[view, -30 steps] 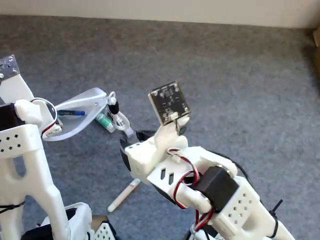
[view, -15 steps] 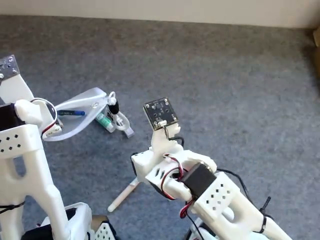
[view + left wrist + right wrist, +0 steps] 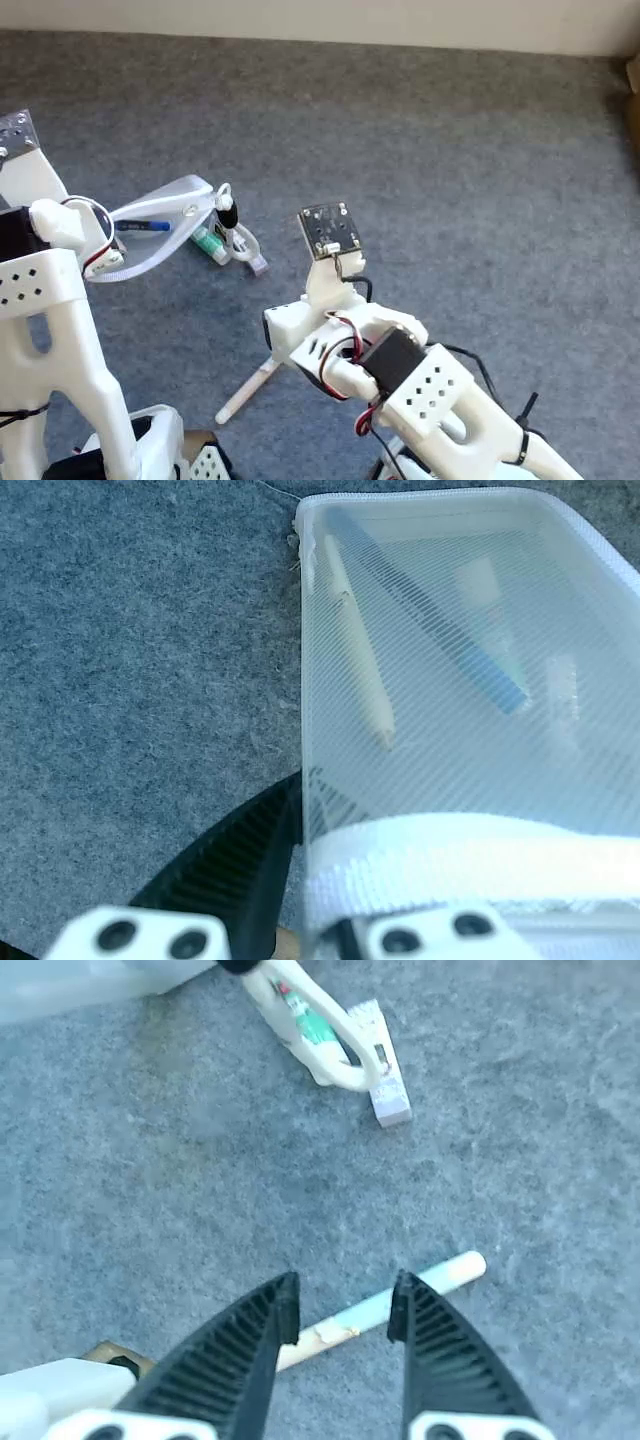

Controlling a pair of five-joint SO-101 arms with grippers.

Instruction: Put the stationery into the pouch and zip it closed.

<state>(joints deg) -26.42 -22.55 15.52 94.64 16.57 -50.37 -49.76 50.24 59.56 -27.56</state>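
Over the white pen (image 3: 440,1278), the right hand (image 3: 345,1285) hangs part-open

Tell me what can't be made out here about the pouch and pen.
High view: the right arm covers the upper end of the white pen.
Left wrist view: the edge cuts off the pouch; its ribbed wall blurs the contents.
Right wrist view: the right gripper hides part of the pen.

I could read no text or numbers. Print on the green-labelled stationery piece (image 3: 310,1025) was too small to make out.
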